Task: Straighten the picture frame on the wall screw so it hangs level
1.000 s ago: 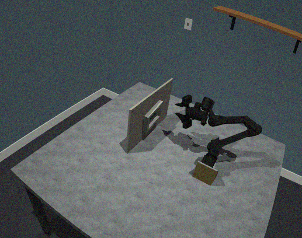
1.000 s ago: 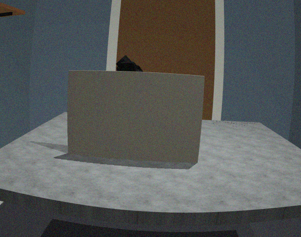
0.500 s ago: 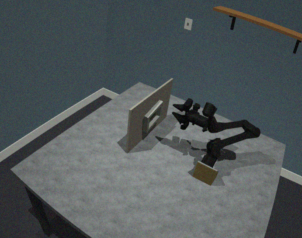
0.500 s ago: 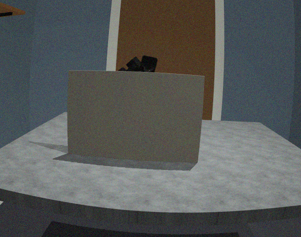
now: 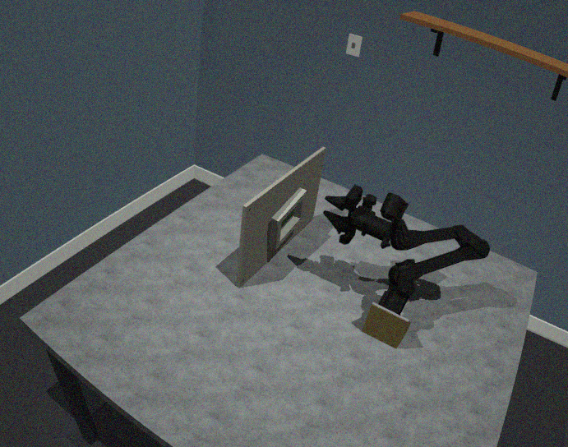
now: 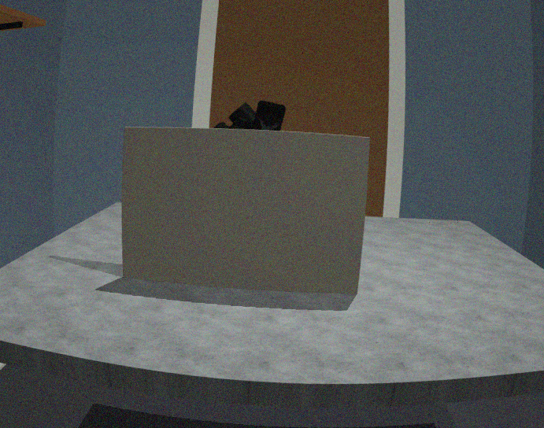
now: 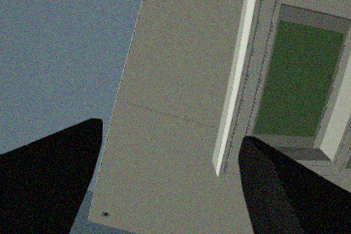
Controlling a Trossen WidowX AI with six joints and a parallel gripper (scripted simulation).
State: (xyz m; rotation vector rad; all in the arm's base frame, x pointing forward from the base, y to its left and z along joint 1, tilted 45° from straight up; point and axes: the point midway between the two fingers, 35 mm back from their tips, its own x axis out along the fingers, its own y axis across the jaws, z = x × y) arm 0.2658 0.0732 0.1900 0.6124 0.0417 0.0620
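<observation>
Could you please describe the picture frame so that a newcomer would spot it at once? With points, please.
On the grey mottled table (image 5: 194, 347) (image 6: 272, 341) stands an upright beige panel (image 5: 256, 232) (image 6: 243, 208) (image 7: 165, 64). On its arm-facing side hangs a pale rectangular frame (image 5: 288, 204) (image 7: 239, 74), the only thing there with a dark green centre.

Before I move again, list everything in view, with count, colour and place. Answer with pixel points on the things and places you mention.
picture frame (image 5: 272, 240) (image 7: 238, 74): one, pale grey with green inside, on the panel's robot-facing side
upright panel (image 5: 256, 228) (image 6: 243, 208) (image 7: 170, 64): one, beige, standing on the table
table (image 5: 209, 357) (image 6: 272, 341): one, mottled grey, beneath
shelf (image 5: 488, 39) (image 6: 14, 13): one, brown, on a wall
shelf brackets (image 5: 437, 43): two, black, under the shelf
wall plate (image 5: 351, 39): one, white, left of the shelf
door (image 6: 300, 46): one, brown, behind the table
arm (image 5: 428, 237) (image 6: 270, 114): one, black
gripper (image 5: 325, 206) (image 7: 172, 140): one, black, open before the panel
</observation>
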